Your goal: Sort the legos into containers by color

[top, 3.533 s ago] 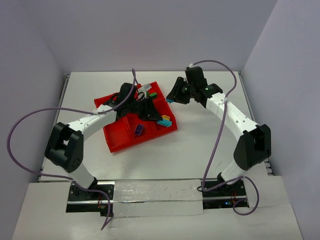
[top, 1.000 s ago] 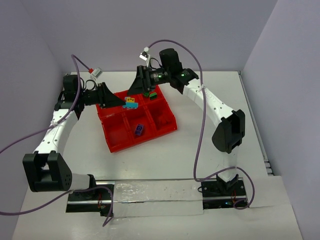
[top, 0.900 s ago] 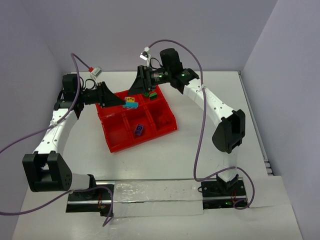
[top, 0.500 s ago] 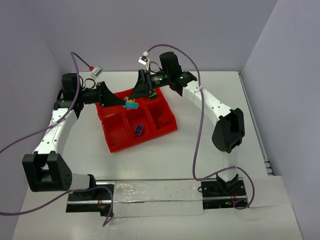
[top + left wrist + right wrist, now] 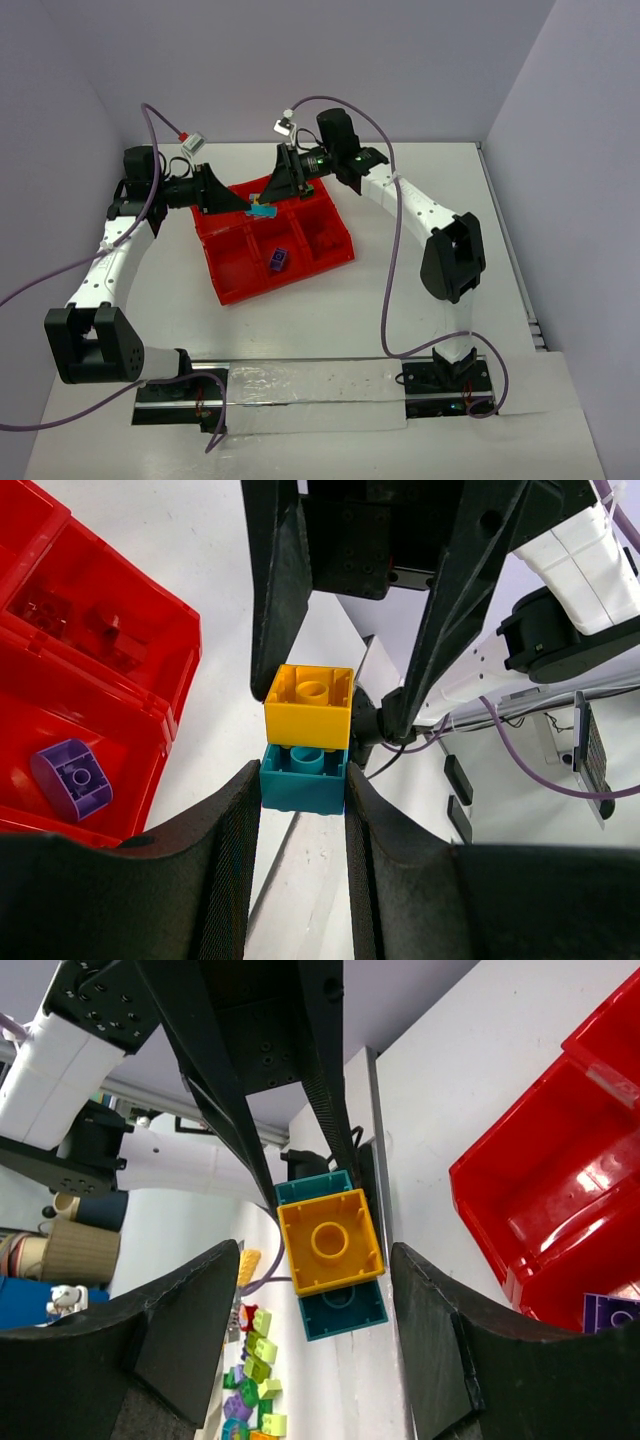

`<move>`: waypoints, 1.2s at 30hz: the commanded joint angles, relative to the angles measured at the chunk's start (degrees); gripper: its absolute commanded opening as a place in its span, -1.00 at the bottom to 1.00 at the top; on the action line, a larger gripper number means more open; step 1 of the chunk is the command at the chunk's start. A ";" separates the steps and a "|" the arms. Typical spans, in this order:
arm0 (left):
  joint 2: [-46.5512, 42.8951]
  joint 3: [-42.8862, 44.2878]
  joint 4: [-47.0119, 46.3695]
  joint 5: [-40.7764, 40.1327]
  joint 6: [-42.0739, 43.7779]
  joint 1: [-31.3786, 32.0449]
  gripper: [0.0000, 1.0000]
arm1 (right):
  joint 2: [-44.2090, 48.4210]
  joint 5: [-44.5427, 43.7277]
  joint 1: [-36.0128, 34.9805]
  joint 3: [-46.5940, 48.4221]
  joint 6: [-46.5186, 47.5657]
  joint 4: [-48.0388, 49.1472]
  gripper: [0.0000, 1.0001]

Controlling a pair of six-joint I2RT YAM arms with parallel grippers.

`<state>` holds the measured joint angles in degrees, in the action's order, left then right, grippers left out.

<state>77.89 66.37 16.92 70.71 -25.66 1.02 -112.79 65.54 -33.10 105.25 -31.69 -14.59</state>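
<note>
A white table [image 5: 330, 320] stands between pale lilac walls [image 5: 300, 60].

Tray [image 5: 235, 290] is noted as glossy red plastic, highlights carried on its walls; yellow brick [image 5: 309, 706], teal brick [image 5: 303, 786] and purple brick [image 5: 72, 778] are seen as smooth moulded plastic, softly shiny; left gripper [image 5: 300, 778] and right gripper [image 5: 315, 1260] are recorded as matt black plastic; table [image 5: 400, 290] is noted as matt white.

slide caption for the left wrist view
Left gripper clamps a teal brick; right gripper open around the yellow brick stacked on it.
</note>
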 commanded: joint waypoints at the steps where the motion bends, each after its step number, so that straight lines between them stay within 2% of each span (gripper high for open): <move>1: -0.81 2.96 -0.99 1.27 1.41 -0.14 -1.00 | -0.79 2.06 0.04 0.03 0.02 2.42 0.36; 4: -0.81 2.89 -0.83 1.23 1.54 -0.14 -1.00 | -0.94 2.14 -0.03 -0.05 -0.16 2.72 0.18; 8: -0.78 2.44 -0.78 1.31 1.55 -0.14 -1.00 | -0.65 2.02 -0.18 -0.91 -0.92 4.42 -0.36; 11: -0.52 1.63 -2.93 1.56 -0.13 -0.14 -1.00 | 0.37 2.16 -0.09 -3.60 -4.95 10.99 -0.80; 14: -0.53 0.76 -4.43 1.70 -1.32 -0.05 -1.00 | 1.53 2.92 -0.03 -6.91 -10.85 19.68 -1.00; 16: -0.54 0.34 -2.95 1.89 0.16 -0.14 -1.00 | 1.87 2.66 0.05 -8.39 -14.08 23.53 -1.00; 19: -0.37 0.77 1.70 1.81 3.53 -0.14 -1.00 | 1.87 0.13 0.23 -8.23 -15.37 24.24 -1.00; 26: -0.66 -1.09 1.76 1.33 2.93 -0.08 -1.00 | 1.84 -8.52 1.11 -8.54 -23.92 30.70 -1.00; 36: -0.89 -1.46 3.27 -1.51 2.65 -0.07 -1.00 | 2.42 -19.12 1.92 -8.20 -27.02 29.23 -1.00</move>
<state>77.91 64.37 19.30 70.24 -24.16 0.80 -113.38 53.21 -32.34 96.77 -57.01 12.66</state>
